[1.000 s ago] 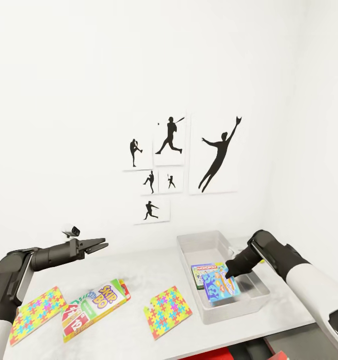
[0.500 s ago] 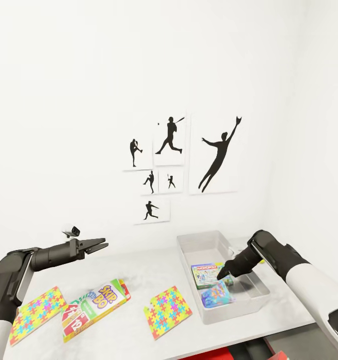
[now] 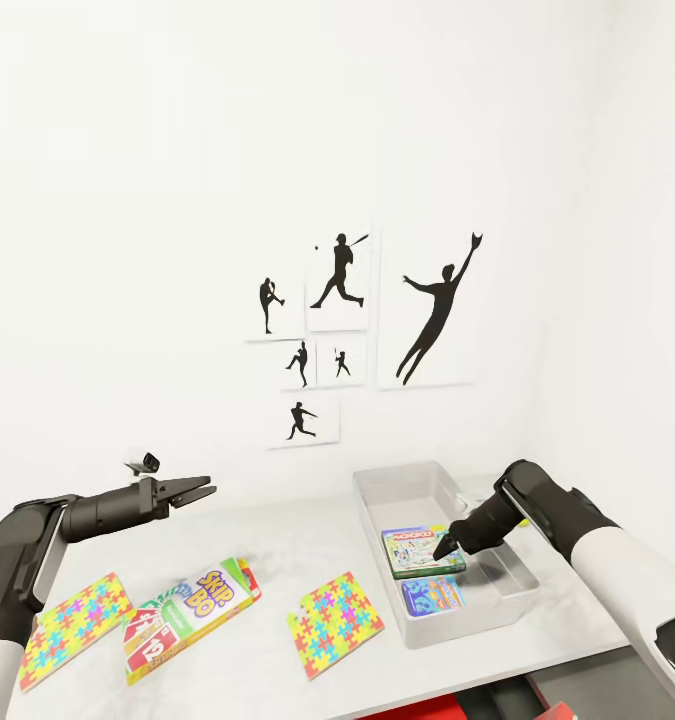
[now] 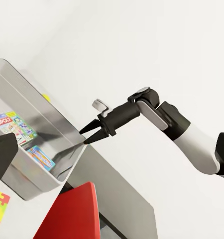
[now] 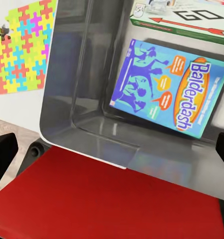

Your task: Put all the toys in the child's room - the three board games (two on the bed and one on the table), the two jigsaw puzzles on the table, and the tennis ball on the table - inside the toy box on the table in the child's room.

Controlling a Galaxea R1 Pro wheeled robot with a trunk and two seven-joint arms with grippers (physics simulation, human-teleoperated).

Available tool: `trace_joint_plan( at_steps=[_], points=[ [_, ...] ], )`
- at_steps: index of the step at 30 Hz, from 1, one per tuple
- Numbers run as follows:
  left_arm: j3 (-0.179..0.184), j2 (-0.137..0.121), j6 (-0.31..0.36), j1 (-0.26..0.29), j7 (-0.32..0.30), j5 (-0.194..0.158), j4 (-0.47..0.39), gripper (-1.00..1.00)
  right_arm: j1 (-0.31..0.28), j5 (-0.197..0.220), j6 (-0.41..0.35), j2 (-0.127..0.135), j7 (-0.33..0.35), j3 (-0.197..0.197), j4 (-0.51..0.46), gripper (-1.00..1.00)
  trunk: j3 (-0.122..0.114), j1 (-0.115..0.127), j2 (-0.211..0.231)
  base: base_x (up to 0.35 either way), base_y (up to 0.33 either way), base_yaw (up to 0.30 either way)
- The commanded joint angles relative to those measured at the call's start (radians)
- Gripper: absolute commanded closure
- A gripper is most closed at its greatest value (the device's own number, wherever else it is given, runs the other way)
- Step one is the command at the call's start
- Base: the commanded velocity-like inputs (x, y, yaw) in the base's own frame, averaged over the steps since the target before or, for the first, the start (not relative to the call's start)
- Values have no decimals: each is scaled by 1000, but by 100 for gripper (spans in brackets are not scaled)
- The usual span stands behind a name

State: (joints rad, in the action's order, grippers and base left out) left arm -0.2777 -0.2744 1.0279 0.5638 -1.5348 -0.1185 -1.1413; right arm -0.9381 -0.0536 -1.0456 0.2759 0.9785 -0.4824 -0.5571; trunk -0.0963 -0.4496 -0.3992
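Observation:
The grey toy box [image 3: 375,508] stands at the right of the white table [image 3: 277,540]. Inside it lie a green-edged board game [image 3: 417,553] and a blue board game [image 3: 430,596], also flat under the right wrist camera [image 5: 162,84]. My right gripper [image 3: 444,548] hovers open just above them, holding nothing. The Skip-Bo game [image 3: 189,614] lies on the table between two jigsaw puzzles [image 3: 72,628] [image 3: 335,610]. Over the table's left end, my left gripper [image 3: 203,490] is open and empty. A yellow sliver, possibly the tennis ball [image 4: 46,97], peeks from behind the box.
Black baseball-player pictures [image 3: 337,330] hang on the white wall behind the table. A side wall stands close to the right of the box. A red object [image 5: 117,199] sits below the table's front edge, under the box.
The blue board game left my right gripper, tipped down and now lies flat in the toy box beside the green-edged one. The left arm has stayed still.

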Motion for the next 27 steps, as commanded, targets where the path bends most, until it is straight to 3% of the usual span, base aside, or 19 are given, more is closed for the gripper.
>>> trace_joint_plan(
  at_steps=[1, 18, 24, 27],
  points=[
    [0, 0, 11, 0, -4, 0, 0, -100, -1, -5, -2, 1, 7, -4, -1, -100, 1, 0, -1, 0, 0, 0],
    [-1, -1, 11, 0, -4, -1, 0, -100, 0, -4, -1, 13, 6, 1, -13, -100, 1, 0, -1, 0, 0, 0],
    [-1, -2, 11, 0, -4, -1, 0, -100, 0, -3, -1, 15, 2, 51, -32, -100, 1, 0, -1, 0, 0, 0],
    [-1, -1, 11, 0, -4, -1, 0, -100, 9, -5, -1, 13, -1, 111, -91, -100, 1, 0, -1, 0, 0, 0]
  ],
)
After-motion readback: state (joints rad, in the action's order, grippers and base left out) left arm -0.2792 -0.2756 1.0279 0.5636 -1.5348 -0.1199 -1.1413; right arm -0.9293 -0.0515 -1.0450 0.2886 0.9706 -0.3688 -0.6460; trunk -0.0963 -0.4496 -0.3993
